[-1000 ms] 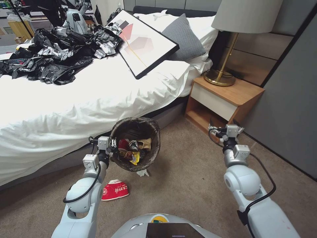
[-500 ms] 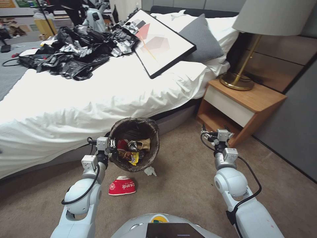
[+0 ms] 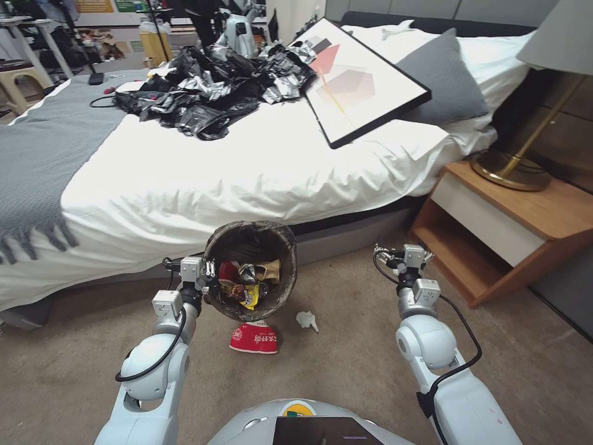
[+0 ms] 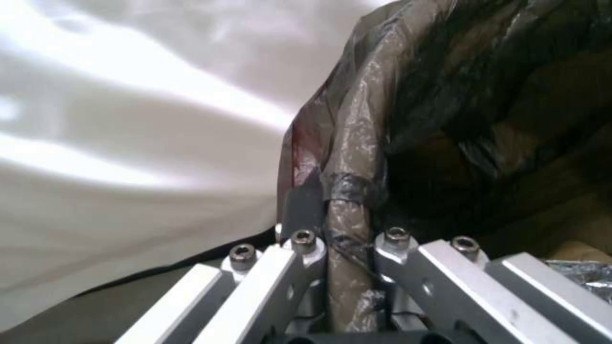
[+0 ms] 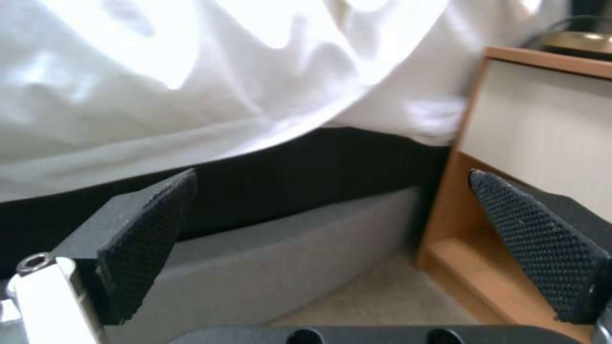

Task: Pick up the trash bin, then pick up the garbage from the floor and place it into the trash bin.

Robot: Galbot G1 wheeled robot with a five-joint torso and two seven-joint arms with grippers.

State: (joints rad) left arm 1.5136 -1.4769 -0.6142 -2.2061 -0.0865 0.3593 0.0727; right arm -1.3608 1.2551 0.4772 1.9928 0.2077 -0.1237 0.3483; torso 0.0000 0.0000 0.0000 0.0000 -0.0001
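Note:
My left gripper is shut on the rim of the trash bin, which hangs above the carpet in front of the bed. Its dark brown liner folds over the rim between my fingers. Inside lie red, yellow and shiny wrappers. On the floor just under the bin sits a red-and-white packet, and a small crumpled white scrap lies to its right. My right gripper is held up near the nightstand, open, its black pads far apart with nothing between them.
The white bed runs across the view ahead, with a heap of black plastic bags, a framed picture and a grey pillow on it. A wooden nightstand with a brass lamp base stands at right. Carpet lies open around me.
The whole view has swung left, so the camera moved: the bed's grey throw came into sight and the nightstand slid right. My left arm keeps its pose, but my right gripper has lowered; the red packet now sits under the bin.

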